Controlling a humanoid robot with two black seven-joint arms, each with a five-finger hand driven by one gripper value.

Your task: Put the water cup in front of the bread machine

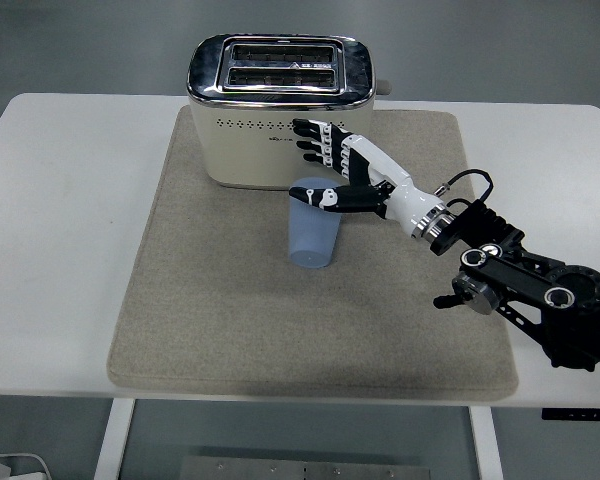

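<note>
Before the toaster (280,110), blue cup (313,228) on its side

We see a pale blue cup (313,232) lying on its side on the mat, just in front of the toaster (278,110). The toaster is cream with a chrome top and two empty slots, sitting at the mat's far edge.

A white table (70,250) is standing on a grey floor (100,50), with a beige mat (210,320) lying across its middle and even light falling over everything
</note>
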